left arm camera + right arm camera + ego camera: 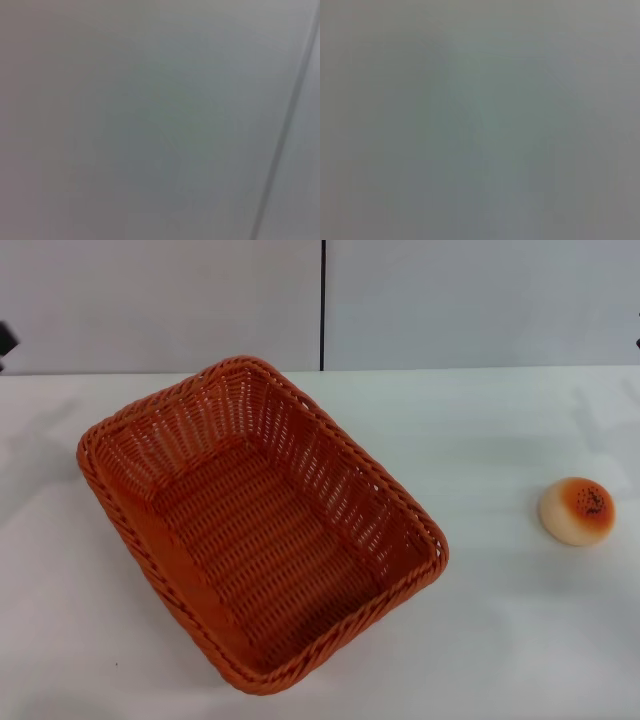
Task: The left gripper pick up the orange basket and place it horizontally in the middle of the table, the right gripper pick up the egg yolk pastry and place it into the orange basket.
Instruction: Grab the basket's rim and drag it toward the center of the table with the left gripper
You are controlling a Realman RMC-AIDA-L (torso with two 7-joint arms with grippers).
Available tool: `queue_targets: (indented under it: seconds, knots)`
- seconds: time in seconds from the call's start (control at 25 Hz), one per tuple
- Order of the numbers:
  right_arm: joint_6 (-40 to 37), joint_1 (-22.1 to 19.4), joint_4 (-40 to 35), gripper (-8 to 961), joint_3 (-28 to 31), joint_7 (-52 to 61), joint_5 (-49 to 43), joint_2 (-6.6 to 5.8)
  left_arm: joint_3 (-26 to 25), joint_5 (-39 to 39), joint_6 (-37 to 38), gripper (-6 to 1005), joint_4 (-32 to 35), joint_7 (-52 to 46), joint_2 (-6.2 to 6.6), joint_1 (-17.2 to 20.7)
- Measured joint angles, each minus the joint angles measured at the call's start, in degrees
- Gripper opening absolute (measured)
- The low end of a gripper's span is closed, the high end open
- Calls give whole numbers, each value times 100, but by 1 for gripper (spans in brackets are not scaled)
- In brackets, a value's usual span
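Observation:
The orange basket (262,525) sits on the white table (500,640), left of centre. It is turned at an angle, with its long side running from back left to front right, and it is empty. The egg yolk pastry (577,510) rests on the table far to the right, well apart from the basket. A small black part of the left gripper (5,340) shows at the far left edge of the head view, back by the wall and away from the basket. A tiny black part of the right gripper shows at the far right edge. Both wrist views show only a plain grey surface, with a dark seam in the left one.
A grey wall (450,300) with a dark vertical seam (323,300) stands behind the table's back edge. Open tabletop lies between the basket and the pastry and along the front right.

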Motion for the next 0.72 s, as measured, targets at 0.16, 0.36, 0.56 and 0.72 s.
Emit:
queue_targets:
  seconds: [0.16, 0.36, 0.56, 0.72]
  knots:
    - [37, 20, -1, 670, 0, 0, 13, -3, 341, 520, 13, 726, 1138, -982, 2, -62]
    - [90, 38, -15, 670, 0, 0, 26, -13, 657, 1417, 21, 723, 2447, -2152, 2, -305]
    - [92, 34, -63, 670, 0, 0, 27, -15, 1244, 2577, -122, 713, 3564, -3209, -23, -600]
    - [92, 29, -83, 669, -1, 0, 27, -17, 1971, 3656, -363, 705, 4269, -3791, -34, -798]
